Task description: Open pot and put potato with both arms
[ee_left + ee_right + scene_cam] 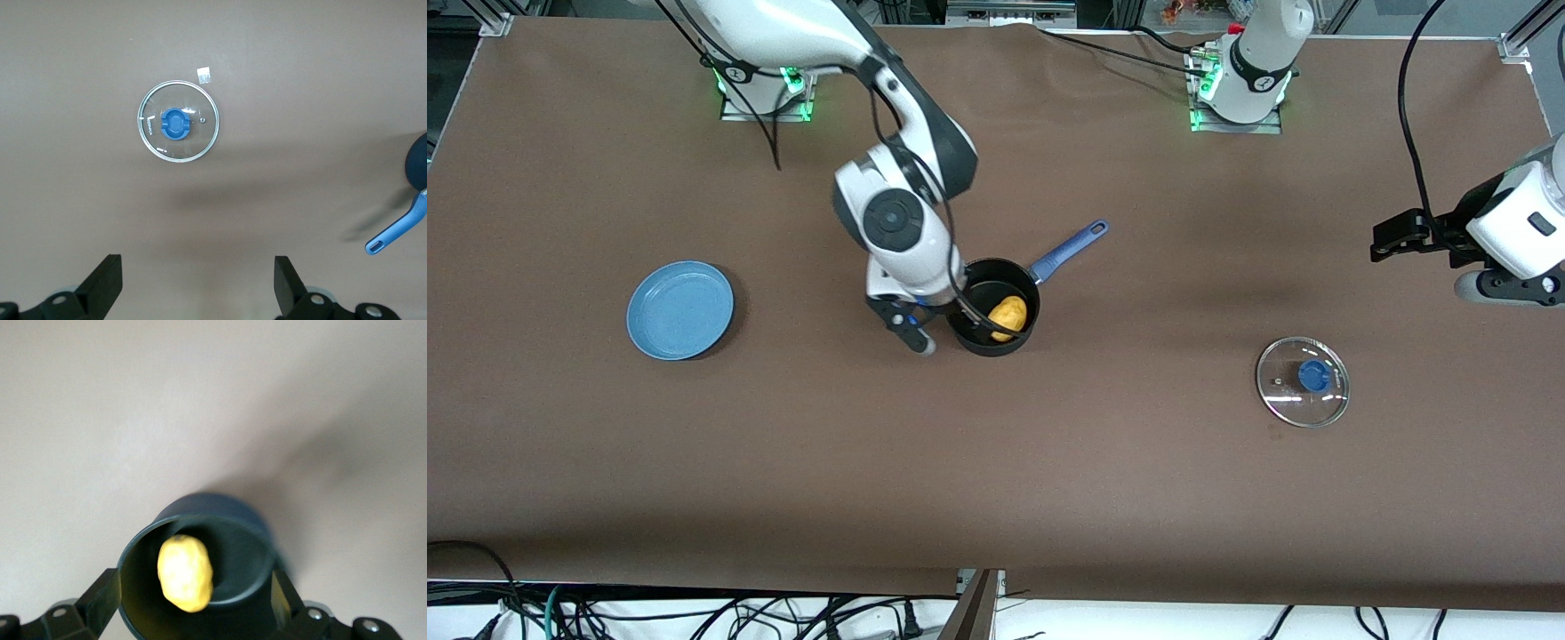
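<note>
The black pot [978, 342] with its long blue handle [1069, 246] stands uncovered mid-table. The yellow-orange potato [1008, 316] lies inside it, and it also shows in the right wrist view [185, 573] in the pot [240, 600]. My right gripper [929, 327] is open and empty just above the pot, its fingers [100, 595] either side of the rim. The glass lid [1303, 380] with a blue knob lies flat on the table toward the left arm's end, also in the left wrist view [179, 121]. My left gripper [1394, 238] is open and empty, high above the table [197, 287].
A flat light-blue plate [680, 309] lies toward the right arm's end. The pot's blue handle [398, 229] shows at the edge of the left wrist view. A small white tag [204, 75] lies on the brown tabletop beside the lid.
</note>
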`<state>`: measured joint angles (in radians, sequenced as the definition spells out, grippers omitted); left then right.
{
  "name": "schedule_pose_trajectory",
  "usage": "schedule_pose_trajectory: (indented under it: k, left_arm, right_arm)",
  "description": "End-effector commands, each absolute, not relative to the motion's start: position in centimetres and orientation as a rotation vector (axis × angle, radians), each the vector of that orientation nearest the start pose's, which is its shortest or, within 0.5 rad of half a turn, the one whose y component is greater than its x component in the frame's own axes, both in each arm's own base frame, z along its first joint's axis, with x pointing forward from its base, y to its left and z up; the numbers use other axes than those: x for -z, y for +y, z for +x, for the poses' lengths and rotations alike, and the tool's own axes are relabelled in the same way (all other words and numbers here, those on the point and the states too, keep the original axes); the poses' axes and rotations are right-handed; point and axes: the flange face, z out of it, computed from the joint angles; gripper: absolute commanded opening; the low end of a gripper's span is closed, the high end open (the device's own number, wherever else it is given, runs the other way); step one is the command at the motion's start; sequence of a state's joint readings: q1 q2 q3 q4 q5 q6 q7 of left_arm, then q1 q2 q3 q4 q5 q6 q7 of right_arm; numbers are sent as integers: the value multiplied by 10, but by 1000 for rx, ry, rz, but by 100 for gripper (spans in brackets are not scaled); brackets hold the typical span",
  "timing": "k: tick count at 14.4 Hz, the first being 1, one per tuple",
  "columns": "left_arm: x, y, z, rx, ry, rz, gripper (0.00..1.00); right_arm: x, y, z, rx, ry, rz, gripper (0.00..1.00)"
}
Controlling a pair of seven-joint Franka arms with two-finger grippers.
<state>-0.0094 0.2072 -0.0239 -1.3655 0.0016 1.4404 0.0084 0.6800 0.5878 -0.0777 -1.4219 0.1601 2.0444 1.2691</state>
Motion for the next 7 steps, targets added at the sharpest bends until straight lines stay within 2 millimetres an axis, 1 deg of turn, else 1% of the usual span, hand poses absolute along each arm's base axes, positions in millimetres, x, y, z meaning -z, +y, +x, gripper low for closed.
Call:
schedule_pose_trajectory:
  k: [1,3,5,6,7]
  left_arm:
    - [-595,-17,600,-211,57,-3149,100]
    - [-595,-17,601,-210,54,-3146,100]
    - [-595,-17,600,-210,58,-3144,100]
    - [-594,-17,601,-213,56,-3147,100]
    - [-595,-17,601,-211,56,-3147,100]
  right_arm:
    - [-425,354,589,-86,929,-2972,100]
    - [-453,293,603,-110,802,-3051,100]
    - [-473,230,618,-119,678,-3108,100]
    - [-475,207,622,-144,592,-3139,100]
    - [-483,188,622,-161,486,-3160,100]
